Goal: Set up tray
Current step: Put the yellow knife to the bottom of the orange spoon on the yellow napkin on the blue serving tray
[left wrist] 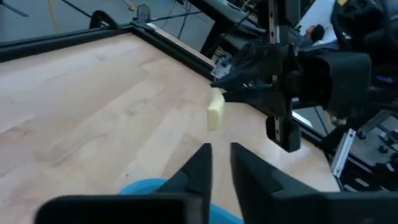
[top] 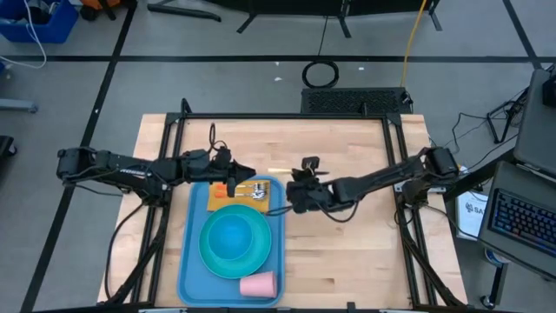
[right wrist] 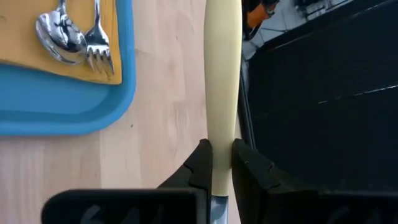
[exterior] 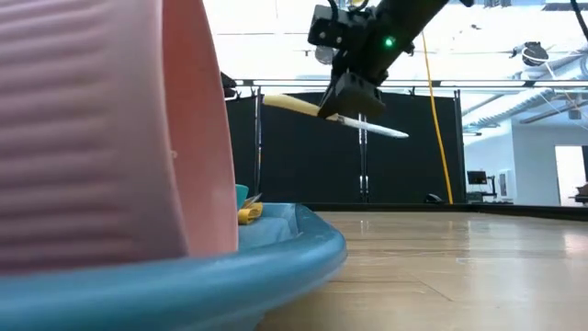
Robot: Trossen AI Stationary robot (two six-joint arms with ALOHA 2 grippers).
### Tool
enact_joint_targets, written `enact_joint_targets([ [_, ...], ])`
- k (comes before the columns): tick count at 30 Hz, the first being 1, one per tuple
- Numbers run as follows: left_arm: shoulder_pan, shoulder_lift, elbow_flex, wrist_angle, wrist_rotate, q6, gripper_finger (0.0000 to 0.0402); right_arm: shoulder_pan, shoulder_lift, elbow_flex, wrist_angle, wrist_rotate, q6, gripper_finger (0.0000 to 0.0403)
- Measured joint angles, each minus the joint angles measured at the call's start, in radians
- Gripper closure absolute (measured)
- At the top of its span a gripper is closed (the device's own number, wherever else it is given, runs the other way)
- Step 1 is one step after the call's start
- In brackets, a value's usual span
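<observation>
Two tools up: right tool [right wrist: 221, 163] pinching knife [right wrist: 222, 74] by cream handle; left tool [left wrist: 221, 165] slightly spread, empty. Tray [top: 189, 261] at surface's near edge, left of centre. Probably light, stiff, slippery plastic; grip by rim.

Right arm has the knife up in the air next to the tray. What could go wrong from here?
1. The right gripper pinches the knife near where the cream handle meets the blade, with the long handle sticking out; it may pivot or slip.
2. The left gripper hovers close over the tray's far end, so the arms might collide.
3. The spoon and fork already fill the yellow napkin; the knife may knock them.
</observation>
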Motion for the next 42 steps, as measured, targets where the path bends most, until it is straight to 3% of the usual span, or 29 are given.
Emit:
enact_joint_targets([
  [8, -0.068, 0.0, 0.0, -0.025, -0.052, -0.041, 0.0195, 0.061, -0.002, -0.043, 0.046, 0.029, 0.036, 0.0376],
  [13, -0.12, 0.017, 0.0, -0.027, -0.092, -0.055, 0.0153, 0.095, -0.001, -0.045, 0.16, 0.027, -0.025, 0.0376],
  [17, -0.151, 0.041, 0.002, 0.003, -0.11, -0.057, 0.0147, 0.091, -0.001, -0.045, 0.213, -0.057, -0.034, 0.0376],
  [25, -0.179, 0.054, 0.002, 0.052, -0.148, -0.042, 0.0146, 0.058, -0.001, -0.045, 0.199, -0.118, -0.018, 0.0376],
  [42, -0.188, 0.06, 0.001, 0.06, -0.159, -0.048, 0.0147, 0.059, -0.001, -0.044, 0.268, -0.19, -0.05, 0.0376],
])
